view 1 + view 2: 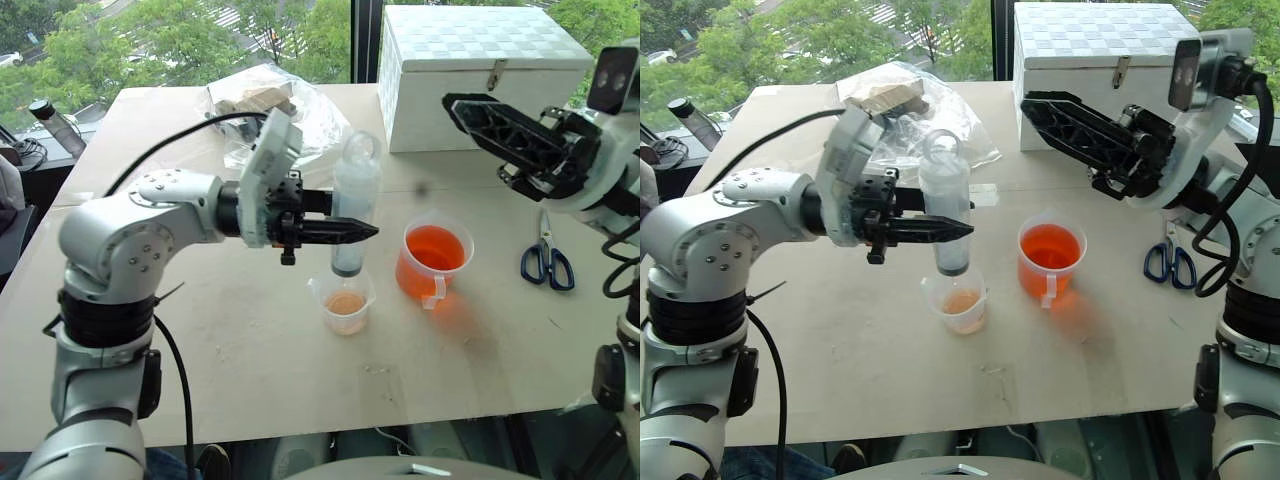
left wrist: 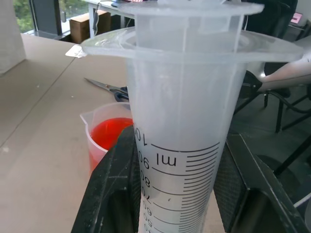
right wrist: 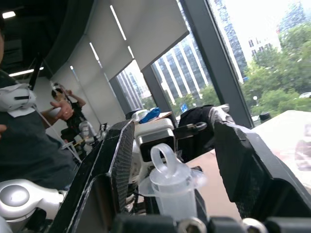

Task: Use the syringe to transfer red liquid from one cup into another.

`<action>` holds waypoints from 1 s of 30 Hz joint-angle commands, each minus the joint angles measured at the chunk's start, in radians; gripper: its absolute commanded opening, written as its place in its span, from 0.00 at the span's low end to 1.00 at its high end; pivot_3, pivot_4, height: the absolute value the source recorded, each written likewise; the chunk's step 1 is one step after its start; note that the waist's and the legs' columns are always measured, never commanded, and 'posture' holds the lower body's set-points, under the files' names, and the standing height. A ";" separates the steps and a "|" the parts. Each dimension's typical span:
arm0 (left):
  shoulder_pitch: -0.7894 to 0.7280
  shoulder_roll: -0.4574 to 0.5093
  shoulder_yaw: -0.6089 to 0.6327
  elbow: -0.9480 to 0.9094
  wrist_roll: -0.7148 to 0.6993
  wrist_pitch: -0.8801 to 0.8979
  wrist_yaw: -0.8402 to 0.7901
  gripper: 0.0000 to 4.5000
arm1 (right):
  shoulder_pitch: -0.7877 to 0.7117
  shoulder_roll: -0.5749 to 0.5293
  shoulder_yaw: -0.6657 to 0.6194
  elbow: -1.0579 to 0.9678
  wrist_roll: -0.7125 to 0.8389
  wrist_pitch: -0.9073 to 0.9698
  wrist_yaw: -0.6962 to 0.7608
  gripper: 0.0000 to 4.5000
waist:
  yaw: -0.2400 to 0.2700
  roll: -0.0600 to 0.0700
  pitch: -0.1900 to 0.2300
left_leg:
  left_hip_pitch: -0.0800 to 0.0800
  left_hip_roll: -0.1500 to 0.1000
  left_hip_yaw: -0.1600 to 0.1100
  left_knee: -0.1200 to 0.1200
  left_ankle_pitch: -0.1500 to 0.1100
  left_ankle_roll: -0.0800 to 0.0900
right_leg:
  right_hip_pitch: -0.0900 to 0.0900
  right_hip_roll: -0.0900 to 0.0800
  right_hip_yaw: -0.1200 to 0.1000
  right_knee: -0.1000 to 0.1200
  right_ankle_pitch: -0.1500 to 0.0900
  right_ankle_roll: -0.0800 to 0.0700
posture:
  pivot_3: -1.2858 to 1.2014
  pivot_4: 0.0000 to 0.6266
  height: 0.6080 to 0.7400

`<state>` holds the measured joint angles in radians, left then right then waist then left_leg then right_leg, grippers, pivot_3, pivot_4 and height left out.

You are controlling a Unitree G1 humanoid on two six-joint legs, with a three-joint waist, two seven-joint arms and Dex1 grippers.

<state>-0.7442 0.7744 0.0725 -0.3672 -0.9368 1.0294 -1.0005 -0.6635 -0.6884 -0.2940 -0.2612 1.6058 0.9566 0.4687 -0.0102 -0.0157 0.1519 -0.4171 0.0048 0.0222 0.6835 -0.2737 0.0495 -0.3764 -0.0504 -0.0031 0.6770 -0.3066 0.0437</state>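
Note:
My left gripper (image 1: 352, 232) is shut on the syringe (image 1: 357, 180), gripping the barrel from the side and holding it upright. The syringe's tip hangs just above the smaller beaker (image 1: 346, 305), which holds a little pale orange liquid. Its plunger ring sits close to the barrel top, and the barrel (image 2: 184, 121) looks colourless. The larger handled cup (image 1: 433, 260) of red liquid (image 1: 433, 247) stands to the right of the beaker. My right gripper (image 1: 455, 105) hangs open up in the air at the right, well apart from the syringe, with nothing between its fingers (image 3: 121, 160).
Blue-handled scissors (image 1: 546, 258) lie on the table (image 1: 250, 350) at the right. A white box (image 1: 480, 75) stands at the back right. A crumpled clear plastic bag (image 1: 265, 110) lies at the back centre. A person stands in the background (image 3: 68, 114).

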 commanded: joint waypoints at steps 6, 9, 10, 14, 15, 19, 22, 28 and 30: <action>0.130 0.283 0.154 0.091 0.027 0.057 -0.039 0.30 | 0.267 -0.246 -0.150 -0.011 -0.174 0.034 0.165 0.61 | -0.004 0.000 0.000 | 0.001 0.000 0.001 -0.003 0.000 0.000 | 0.000 0.000 0.001 -0.001 0.000 0.000 | 0.52 0.24 1.00; 0.235 0.326 0.135 0.113 0.069 0.055 -0.041 0.30 | 0.341 -0.272 -0.171 -0.029 -0.195 0.048 0.191 0.61 | -0.002 0.000 0.000 | 0.001 0.000 0.001 -0.003 -0.002 0.003 | 0.000 0.000 0.001 0.000 0.000 0.000 | 0.52 0.24 1.00; 0.265 0.331 0.118 0.115 0.088 0.048 -0.040 0.30 | 0.362 -0.277 -0.169 -0.039 -0.212 0.046 0.202 0.61 | -0.001 0.000 0.000 | 0.001 0.000 0.001 -0.003 -0.002 0.003 | 0.000 0.000 0.001 0.000 0.000 0.000 | 0.52 0.24 1.00; 0.348 0.309 0.025 0.158 0.177 0.011 -0.022 0.30 | 0.462 -0.306 -0.119 -0.108 -0.345 0.017 0.262 0.61 | 0.006 0.000 0.000 | 0.001 0.000 0.001 -0.003 -0.002 0.003 | 0.000 -0.001 0.001 -0.001 0.000 0.000 | 0.52 0.24 1.00; 0.352 0.295 -0.004 0.185 0.209 -0.003 -0.012 0.30 | 0.479 -0.307 -0.106 -0.121 -0.379 0.005 0.269 0.61 | 0.008 0.000 0.000 | 0.001 0.000 0.001 -0.003 -0.002 0.003 | 0.000 -0.001 0.001 -0.001 0.000 0.000 | 0.52 0.24 1.00; 0.314 0.237 -0.061 0.283 0.274 -0.023 0.017 0.30 | 0.516 -0.288 -0.077 -0.150 -0.481 -0.044 0.288 0.61 | 0.011 0.001 0.000 | 0.001 0.000 0.001 -0.003 -0.002 0.003 | 0.000 -0.001 0.001 -0.001 0.000 0.000 | 0.52 0.24 1.00; 0.284 0.188 -0.089 0.352 0.329 -0.065 0.043 0.60 | 0.547 -0.265 -0.073 -0.164 -0.566 -0.102 0.284 0.63 | 0.017 0.002 -0.001 | 0.002 0.000 0.001 -0.003 -0.002 0.003 | 0.000 0.000 0.001 0.000 0.000 0.000 | 0.52 0.24 1.00; 0.301 0.146 0.008 0.325 0.364 -0.174 0.079 0.99 | 0.754 -0.241 -0.180 -0.190 -0.726 -0.268 0.382 0.63 | 0.026 0.000 0.000 | -0.002 0.000 0.001 -0.002 0.000 0.000 | -0.002 -0.001 0.001 -0.001 0.000 0.000 | 0.52 0.24 1.00; 0.325 0.134 0.075 0.286 0.339 -0.207 0.082 0.99 | 0.794 -0.220 -0.222 -0.171 -0.754 -0.317 0.402 0.63 | 0.024 0.000 0.000 | -0.002 0.000 0.001 -0.002 0.000 0.000 | -0.001 -0.001 0.001 -0.003 0.000 0.000 | 0.52 0.24 1.00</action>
<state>-0.4224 0.9095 0.0724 -0.0252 -0.5737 0.8618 -0.9209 0.1233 -0.9117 -0.4442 -0.4255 0.8735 0.6953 0.8464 0.0136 -0.0156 0.1521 -0.4186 0.0048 0.0230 0.6814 -0.2740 0.0498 -0.3774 -0.0515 -0.0023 0.6744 -0.3066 0.0437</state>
